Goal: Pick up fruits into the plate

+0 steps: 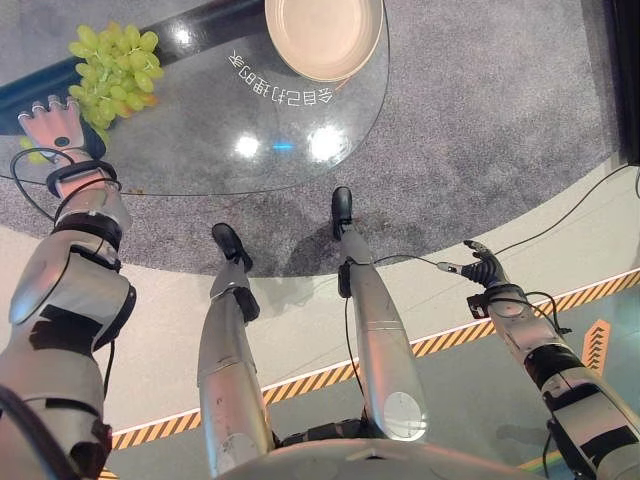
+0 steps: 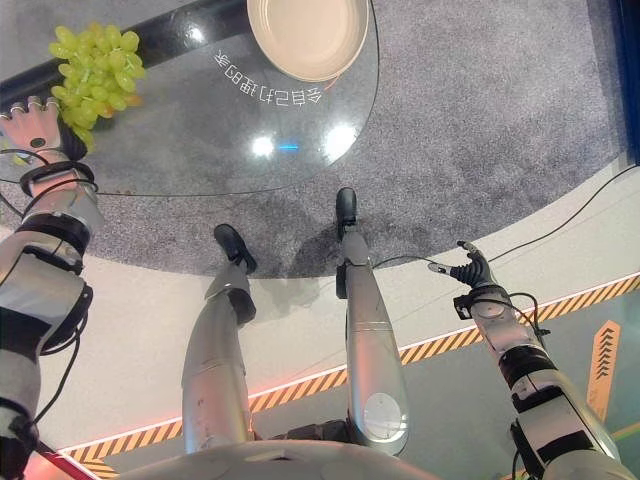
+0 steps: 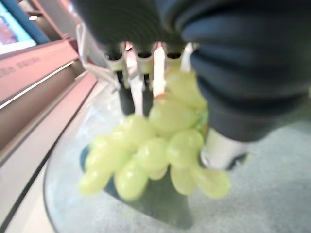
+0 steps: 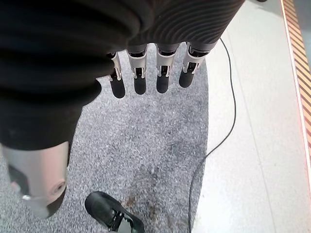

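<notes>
Glass desk (image 1: 250, 110) — grapes (image 1: 112, 70), plate (image 1: 322, 35) well apart | left robot hand (image 1: 52, 124) open beside grapes — cup bunch underneath | right robot hand (image 1: 483, 268) relaxed, idle

Left wrist view: left hand (image 3: 160, 53) seen from close behind, dark ribbed cover across the near side, silver fingers (image 3: 159, 68) extended in a row toward a bunch of green grapes (image 3: 155, 150). Fingers look straight, not curled round the fruit; the fingertips reach the bunch's far side, contact cannot be confirmed. The thumb (image 3: 221, 150) stands just beside the bunch. Grapes lie on a round glass table (image 3: 63, 194), near its curved rim. Grey carpet (image 3: 272, 194) shows through and past the glass.
</notes>
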Tool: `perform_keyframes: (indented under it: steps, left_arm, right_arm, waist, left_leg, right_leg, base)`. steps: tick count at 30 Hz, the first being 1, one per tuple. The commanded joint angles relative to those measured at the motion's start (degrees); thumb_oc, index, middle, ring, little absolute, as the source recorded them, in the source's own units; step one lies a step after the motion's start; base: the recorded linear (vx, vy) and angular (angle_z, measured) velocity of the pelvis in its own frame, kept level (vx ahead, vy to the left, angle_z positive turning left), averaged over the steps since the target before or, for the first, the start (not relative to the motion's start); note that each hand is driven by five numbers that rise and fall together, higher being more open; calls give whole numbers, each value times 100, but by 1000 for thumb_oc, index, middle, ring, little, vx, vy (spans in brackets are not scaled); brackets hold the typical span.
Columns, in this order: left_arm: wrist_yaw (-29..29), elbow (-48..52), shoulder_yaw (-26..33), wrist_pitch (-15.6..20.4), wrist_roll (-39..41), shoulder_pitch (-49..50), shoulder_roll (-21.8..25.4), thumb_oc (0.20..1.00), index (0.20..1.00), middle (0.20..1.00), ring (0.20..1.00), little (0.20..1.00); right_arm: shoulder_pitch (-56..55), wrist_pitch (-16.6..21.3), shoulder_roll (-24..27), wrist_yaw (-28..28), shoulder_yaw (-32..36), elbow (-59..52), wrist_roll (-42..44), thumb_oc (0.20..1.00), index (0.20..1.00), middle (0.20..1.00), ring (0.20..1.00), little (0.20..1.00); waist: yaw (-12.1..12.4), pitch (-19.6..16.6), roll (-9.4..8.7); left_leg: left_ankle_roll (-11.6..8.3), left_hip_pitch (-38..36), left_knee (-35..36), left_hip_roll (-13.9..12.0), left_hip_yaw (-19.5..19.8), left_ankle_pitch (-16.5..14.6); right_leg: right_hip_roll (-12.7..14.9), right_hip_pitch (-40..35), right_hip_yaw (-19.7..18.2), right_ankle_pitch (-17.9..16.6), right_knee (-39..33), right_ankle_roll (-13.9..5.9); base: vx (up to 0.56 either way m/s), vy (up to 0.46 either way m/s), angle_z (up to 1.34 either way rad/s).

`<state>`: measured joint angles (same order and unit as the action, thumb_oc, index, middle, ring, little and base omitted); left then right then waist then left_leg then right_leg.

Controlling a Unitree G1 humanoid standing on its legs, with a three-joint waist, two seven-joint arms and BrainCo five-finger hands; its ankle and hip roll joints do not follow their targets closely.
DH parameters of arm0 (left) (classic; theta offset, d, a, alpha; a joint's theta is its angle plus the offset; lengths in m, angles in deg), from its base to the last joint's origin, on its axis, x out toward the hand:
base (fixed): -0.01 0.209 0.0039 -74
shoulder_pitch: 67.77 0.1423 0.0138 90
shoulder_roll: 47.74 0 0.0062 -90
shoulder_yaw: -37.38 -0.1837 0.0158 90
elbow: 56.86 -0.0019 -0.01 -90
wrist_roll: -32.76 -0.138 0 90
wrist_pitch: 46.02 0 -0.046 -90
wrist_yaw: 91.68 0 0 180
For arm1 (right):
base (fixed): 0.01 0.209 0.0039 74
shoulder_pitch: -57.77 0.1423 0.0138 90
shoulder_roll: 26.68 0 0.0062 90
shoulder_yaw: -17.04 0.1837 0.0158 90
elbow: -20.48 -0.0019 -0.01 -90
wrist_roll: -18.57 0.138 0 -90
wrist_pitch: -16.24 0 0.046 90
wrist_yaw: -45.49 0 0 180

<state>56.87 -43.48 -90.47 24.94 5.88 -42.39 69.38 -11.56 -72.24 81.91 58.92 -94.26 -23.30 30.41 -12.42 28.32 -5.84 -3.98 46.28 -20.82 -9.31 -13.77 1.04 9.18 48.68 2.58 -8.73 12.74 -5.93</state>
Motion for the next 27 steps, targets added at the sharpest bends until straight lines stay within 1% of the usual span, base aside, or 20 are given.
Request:
perform_keyframes:
  steps: [1,9,14,19,20,21,27]
  left_arm:
    - [377,-503,274,19,174,75,199,200,200,200,200,200]
    - [652,-617,143,160,209,-69,214,200,200,200,200,200]
    - [603,-641,108,266,290,-126,219,200,200,200,200,200]
    - [349,-592,157,568,645,-140,217,200,200,200,200,200]
    - [273,-572,142,681,750,-160,220,576,576,576,576,576]
    - [285,-547,149,703,808,-174,221,1000,1000,1000,1000,1000]
    - [169,-456,177,883,955,-127,138,1000,1000,1000,1000,1000]
  right_arm:
    - [28,81,12,142,-224,53,79,1000,1000,1000,1000,1000]
    - [61,172,-11,128,-251,32,85,1000,1000,1000,1000,1000]
    - [77,225,-34,135,-279,97,64,1000,1000,1000,1000,1000]
    - [32,283,-29,148,-286,72,16,1000,1000,1000,1000,1000]
    - [31,288,-24,159,-306,57,26,1000,1000,1000,1000,1000]
    - [23,278,-26,171,-317,27,34,1000,1000,1000,1000,1000]
    - [8,187,-88,257,-362,-82,28,1000,1000,1000,1000,1000]
  waist:
    - [21,147,-206]
    - [-38,147,-283]
    - [-53,147,-285]
    - [-46,147,-264]
    - [-39,147,-258]
    - [-32,147,-255]
    - [-9,147,-215]
  left_leg:
    - [-57,-3,78,513,386,-341]
    - [-42,-2,40,495,398,-380]
    - [-41,-11,62,483,377,-380]
    - [-35,-32,91,506,380,-381]
    - [-37,-48,115,507,374,-372]
    - [-41,-59,132,511,370,-366]
    - [-55,-114,213,523,343,-331]
  right_leg:
    - [-622,-162,116,668,297,130]
    - [-650,-188,64,638,256,118]
    - [-645,-191,57,630,234,113]
    - [-650,-208,55,645,226,112]
    - [-641,-223,69,647,212,110]
    - [-636,-235,79,649,197,108]
    - [-605,-273,126,655,159,102]
  base:
    - [0,0,0]
    - [-8,-2,-2]
    - [0,0,0]
    - [0,0,0]
    - [0,0,0]
    - [0,0,0]
    - [0,0,0]
